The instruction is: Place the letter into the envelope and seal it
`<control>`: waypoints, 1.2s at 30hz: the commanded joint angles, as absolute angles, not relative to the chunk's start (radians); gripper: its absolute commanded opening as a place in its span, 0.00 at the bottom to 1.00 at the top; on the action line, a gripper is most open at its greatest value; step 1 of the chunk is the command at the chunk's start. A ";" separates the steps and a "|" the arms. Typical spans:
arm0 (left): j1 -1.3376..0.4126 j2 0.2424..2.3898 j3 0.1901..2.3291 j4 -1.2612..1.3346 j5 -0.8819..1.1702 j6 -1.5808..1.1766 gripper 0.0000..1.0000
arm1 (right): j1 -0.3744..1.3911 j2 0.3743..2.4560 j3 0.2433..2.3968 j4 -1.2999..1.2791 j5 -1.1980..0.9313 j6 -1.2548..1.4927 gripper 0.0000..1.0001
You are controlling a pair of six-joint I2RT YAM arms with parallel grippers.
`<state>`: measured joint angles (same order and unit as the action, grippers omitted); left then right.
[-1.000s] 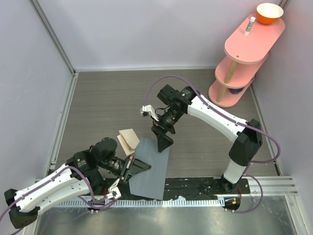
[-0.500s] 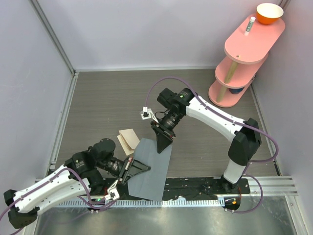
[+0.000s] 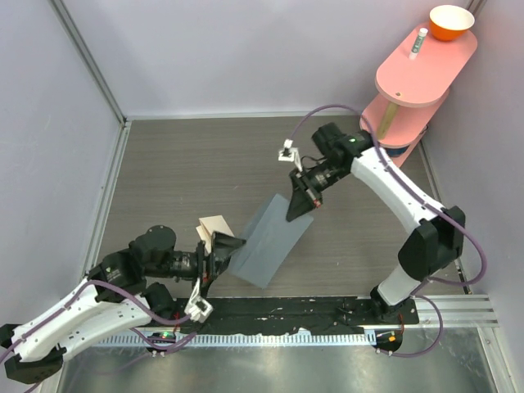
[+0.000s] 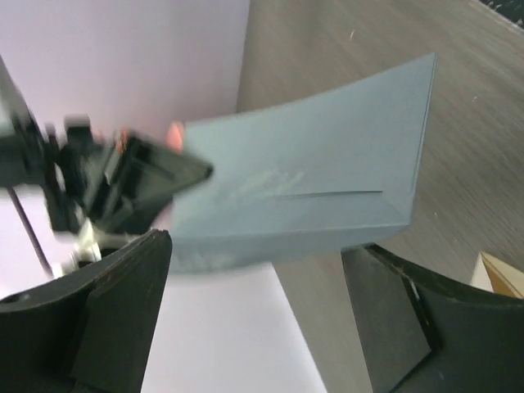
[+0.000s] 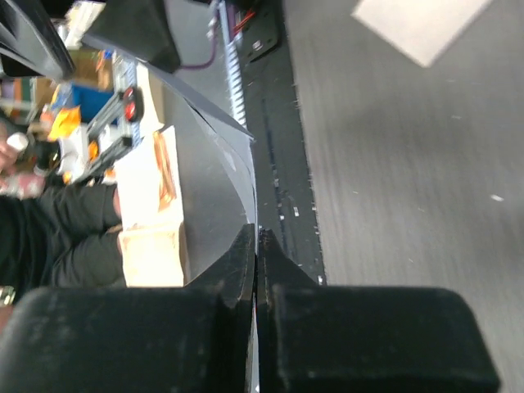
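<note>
One envelope [image 3: 270,241], pinched at far edge.
R gripper [image 3: 300,205] clamped on it; L gripper [image 3: 223,254] jaws apart, just beside its near-left corner, by tan letter [image 3: 214,228].

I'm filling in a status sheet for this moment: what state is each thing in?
right gripper: shut on the envelope's edge.
left gripper: open, holding nothing.
envelope: held up tilted, slightly bowed.
letter: lying on the table, outside the envelope.
bowl: upright on the top shelf.
</note>
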<state>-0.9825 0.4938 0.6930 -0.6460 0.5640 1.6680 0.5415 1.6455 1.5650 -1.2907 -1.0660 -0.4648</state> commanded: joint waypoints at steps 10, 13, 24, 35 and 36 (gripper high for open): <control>-0.953 0.800 1.091 -0.658 0.213 0.508 0.84 | 0.425 1.359 1.378 -0.922 -0.900 -0.154 0.01; -0.927 0.827 1.080 -0.562 0.183 0.396 0.85 | 0.425 1.345 1.364 -0.907 -0.922 -0.144 0.01; -0.810 0.974 1.085 -0.419 0.169 0.218 0.81 | 0.426 1.309 1.365 -0.913 -0.950 -0.152 0.01; -0.779 1.020 1.061 -0.379 0.198 0.213 0.61 | 0.426 1.324 1.359 -0.899 -1.000 -0.140 0.01; -0.776 1.022 1.060 -0.371 0.221 0.219 0.50 | 0.426 1.328 1.359 -0.891 -1.002 -0.132 0.01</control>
